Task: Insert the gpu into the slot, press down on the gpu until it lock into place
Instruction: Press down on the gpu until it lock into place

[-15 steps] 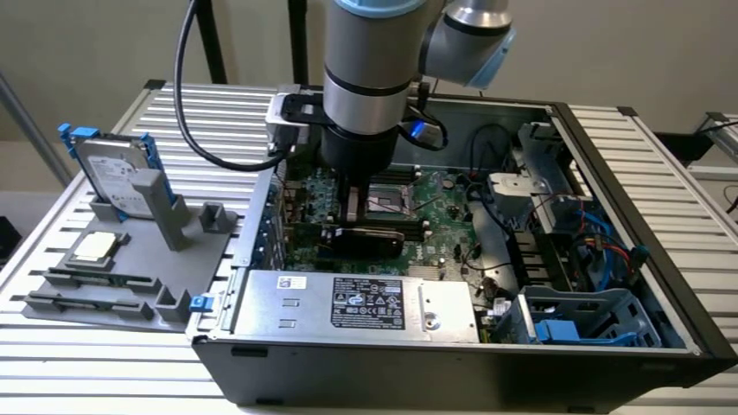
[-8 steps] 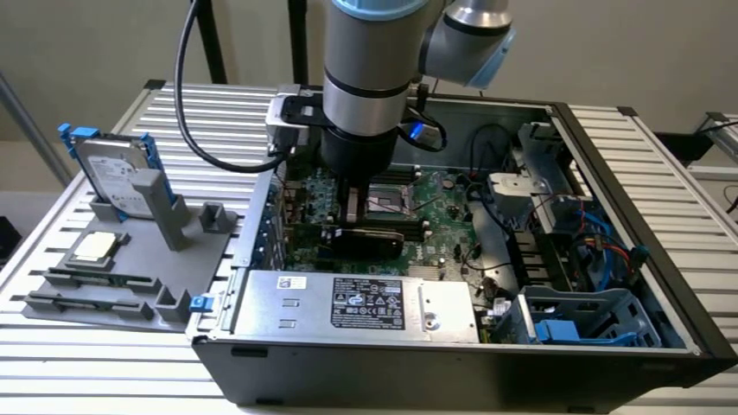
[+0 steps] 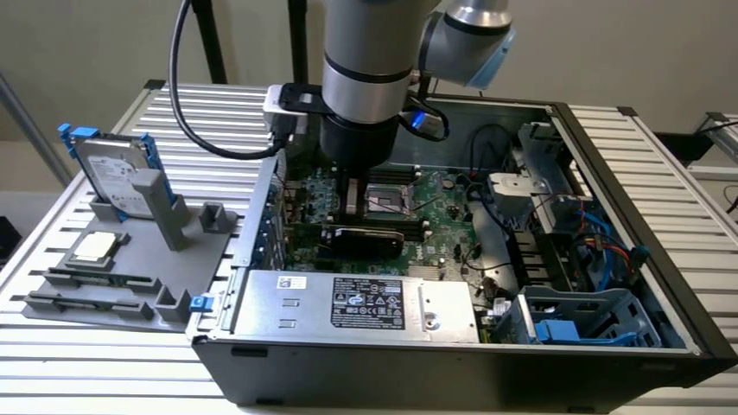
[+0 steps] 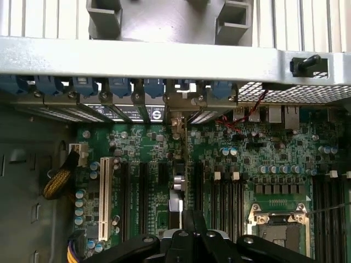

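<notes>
One gripper (image 3: 355,216), fingers clenched on nothing, sits at the top edge of the gpu (image 3: 365,239), which stands edge-down on the green motherboard (image 3: 444,197) mid-case. We judge an off-centre push could tilt the card or flex the board. From left to right we see a grey fixture tray (image 3: 127,307) and an open computer case (image 3: 461,372) on a slatted metal table (image 3: 680,147), with a plain wall (image 3: 645,52) behind.
</notes>
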You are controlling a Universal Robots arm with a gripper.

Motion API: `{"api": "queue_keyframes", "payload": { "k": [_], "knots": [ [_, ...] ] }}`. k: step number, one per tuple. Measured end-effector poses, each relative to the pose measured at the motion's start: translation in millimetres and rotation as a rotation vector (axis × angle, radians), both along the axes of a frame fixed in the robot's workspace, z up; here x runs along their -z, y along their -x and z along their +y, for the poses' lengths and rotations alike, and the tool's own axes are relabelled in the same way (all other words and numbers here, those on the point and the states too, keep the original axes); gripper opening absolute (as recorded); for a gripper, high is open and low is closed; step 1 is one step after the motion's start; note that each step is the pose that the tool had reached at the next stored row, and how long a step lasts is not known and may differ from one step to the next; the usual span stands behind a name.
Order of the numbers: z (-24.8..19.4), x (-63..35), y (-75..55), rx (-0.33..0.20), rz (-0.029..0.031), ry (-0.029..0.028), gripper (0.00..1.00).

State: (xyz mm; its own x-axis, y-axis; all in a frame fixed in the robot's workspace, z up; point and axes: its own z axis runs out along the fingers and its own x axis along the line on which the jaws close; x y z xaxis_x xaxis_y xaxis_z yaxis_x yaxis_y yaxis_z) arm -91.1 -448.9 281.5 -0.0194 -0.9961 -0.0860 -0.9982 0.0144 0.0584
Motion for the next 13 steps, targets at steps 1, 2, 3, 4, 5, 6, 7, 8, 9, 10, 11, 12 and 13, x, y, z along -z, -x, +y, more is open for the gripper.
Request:
{"api": "queue_keyframes", "payload": {
  "k": [1, 2, 3, 4, 5, 6, 7, 8, 9, 10, 11, 12, 13],
  "knots": [
    [0.1, -0.2, 1.0, -0.003, 0.0010, 0.0000, 0.11],
    [0.1, -0.3, 1.8, -0.007, 0.0021, 0.0001, 0.11],
    [0.1, -0.4, 2.4, -0.011, 0.0036, 0.0007, 0.11],
    [0.2, -0.5, 2.9, -0.015, 0.0056, 0.0012, 0.11],
    [0.3, -0.6, 3.3, -0.020, 0.0073, 0.0018, 0.11],
    [0.4, -0.9, 3.7, -0.026, 0.0089, 0.0027, 0.11],
    [0.5, -1.3, 4.2, -0.031, 0.0100, 0.0034, 0.11],
    [0.6, -1.8, 4.7, -0.035, 0.0110, 0.0041, 0.11],
    [0.7, -2.5, 5.2, -0.040, 0.0121, 0.0051, 0.11],
    [0.8, -3.2, 5.8, -0.045, 0.0132, 0.0061, 0.11],
    [0.9, -4.0, 6.3, -0.049, 0.0147, 0.0070, 0.11],
    [0.9, -4.5, 7.1, -0.052, 0.0164, 0.0072, 0.11],
    [0.9, -5.0, 8.4, -0.053, 0.0190, 0.0072, 0.11]
  ]
}}
